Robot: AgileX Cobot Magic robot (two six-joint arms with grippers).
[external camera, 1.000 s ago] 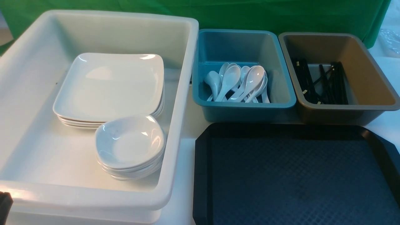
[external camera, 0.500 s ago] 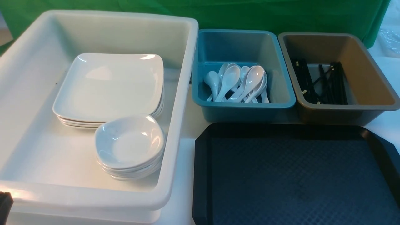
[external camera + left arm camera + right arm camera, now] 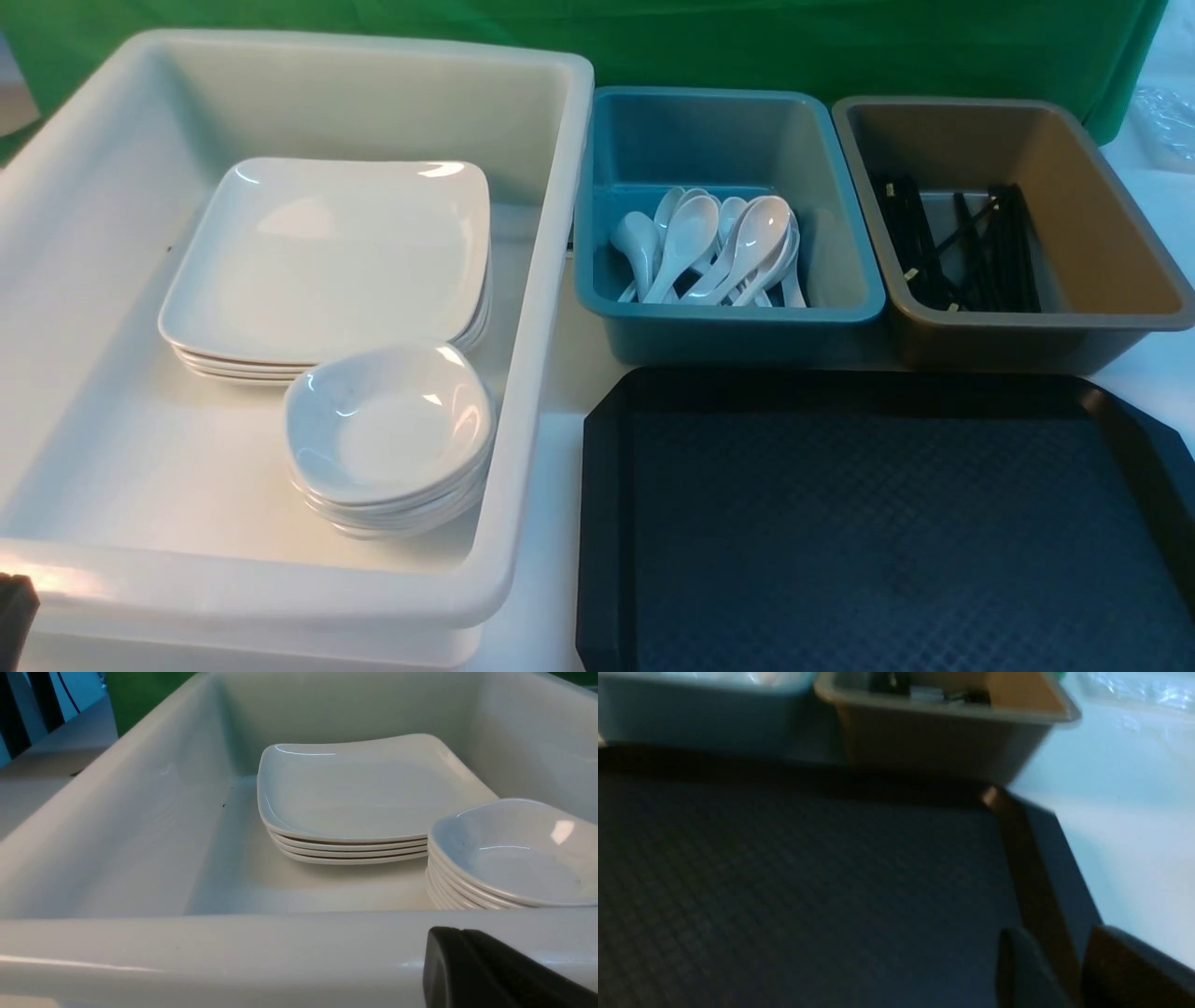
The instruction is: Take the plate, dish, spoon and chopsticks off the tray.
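The black tray (image 3: pixel 878 532) sits at the front right and its floor is bare; it also fills the right wrist view (image 3: pixel 784 882). White plates (image 3: pixel 327 257) are stacked in the white bin, with a stack of small dishes (image 3: pixel 387 429) in front; both stacks show in the left wrist view, plates (image 3: pixel 355 793) and dishes (image 3: pixel 514 854). Spoons (image 3: pixel 719 247) lie in the blue bin. Black chopsticks (image 3: pixel 962 247) lie in the brown bin. My left gripper (image 3: pixel 448 933) is shut and empty, just outside the white bin's near wall. My right gripper (image 3: pixel 1057 938) is open, its fingers in the air, well above the tray's height.
The large white bin (image 3: pixel 551 280) takes up the left half. The blue bin (image 3: pixel 728 327) and the brown bin (image 3: pixel 1102 233) stand side by side behind the tray. A green cloth hangs at the back. White tabletop shows right of the tray (image 3: pixel 1134 835).
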